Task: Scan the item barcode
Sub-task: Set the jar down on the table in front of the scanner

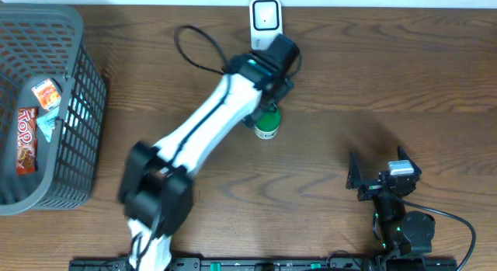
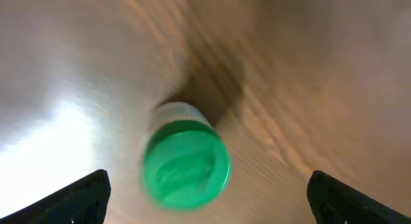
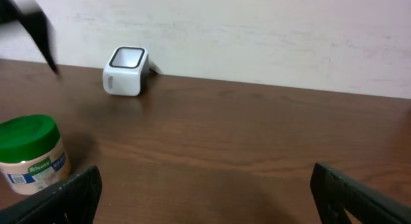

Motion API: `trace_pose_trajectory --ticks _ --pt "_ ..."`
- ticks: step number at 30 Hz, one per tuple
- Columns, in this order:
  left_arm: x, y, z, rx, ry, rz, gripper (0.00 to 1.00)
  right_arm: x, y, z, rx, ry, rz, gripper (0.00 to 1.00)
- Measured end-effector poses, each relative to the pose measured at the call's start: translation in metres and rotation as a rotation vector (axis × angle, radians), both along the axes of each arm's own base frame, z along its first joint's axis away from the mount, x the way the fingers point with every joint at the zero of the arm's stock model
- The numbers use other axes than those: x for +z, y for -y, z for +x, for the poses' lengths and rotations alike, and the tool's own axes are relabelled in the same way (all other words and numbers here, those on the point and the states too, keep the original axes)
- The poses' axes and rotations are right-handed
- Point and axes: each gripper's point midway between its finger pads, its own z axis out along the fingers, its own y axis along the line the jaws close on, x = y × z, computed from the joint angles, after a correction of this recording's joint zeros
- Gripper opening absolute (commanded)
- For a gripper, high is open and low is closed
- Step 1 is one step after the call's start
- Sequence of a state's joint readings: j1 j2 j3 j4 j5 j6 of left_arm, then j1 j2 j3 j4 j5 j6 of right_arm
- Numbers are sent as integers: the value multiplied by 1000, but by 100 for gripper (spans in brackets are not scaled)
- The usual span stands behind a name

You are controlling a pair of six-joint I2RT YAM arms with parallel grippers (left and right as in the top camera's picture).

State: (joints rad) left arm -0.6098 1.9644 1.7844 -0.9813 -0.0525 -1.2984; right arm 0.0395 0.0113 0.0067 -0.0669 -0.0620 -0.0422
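Note:
The item is a small white jar with a green lid (image 1: 267,123), standing upright on the wooden table a little in front of the white barcode scanner (image 1: 265,19). My left gripper (image 2: 207,197) hovers just above the jar (image 2: 186,163), open wide, its fingers well apart on either side and touching nothing. In the overhead view the left wrist covers part of the jar. My right gripper (image 1: 378,166) rests open and empty near the front right. Its camera shows the jar (image 3: 29,153) at far left and the scanner (image 3: 126,71) by the back wall.
A grey mesh basket (image 1: 85,108) with snack packets (image 1: 27,139) stands at the left edge. A black cable (image 1: 194,50) loops beside the left arm. A pale wall runs behind the table's back edge.

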Motion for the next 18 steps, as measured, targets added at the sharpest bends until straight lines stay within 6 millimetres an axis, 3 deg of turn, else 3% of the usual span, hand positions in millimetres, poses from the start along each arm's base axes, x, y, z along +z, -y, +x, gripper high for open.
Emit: trace_pose_trajectory --ticks 3,5,10,13,18 --pt "39 -32 -9 27 49 37 98 0 0 0 0 0 0 99" --pt "52 -54 -18 52 39 69 98 0 0 0 0 0 0 99" --pt "58 -127 -51 152 -108 203 98 0 0 0 0 0 0 99" --pt "70 -163 -55 226 -117 213 98 0 0 0 0 0 0 99" --pt "131 -213 -49 254 108 169 98 0 0 0 0 0 0 99"
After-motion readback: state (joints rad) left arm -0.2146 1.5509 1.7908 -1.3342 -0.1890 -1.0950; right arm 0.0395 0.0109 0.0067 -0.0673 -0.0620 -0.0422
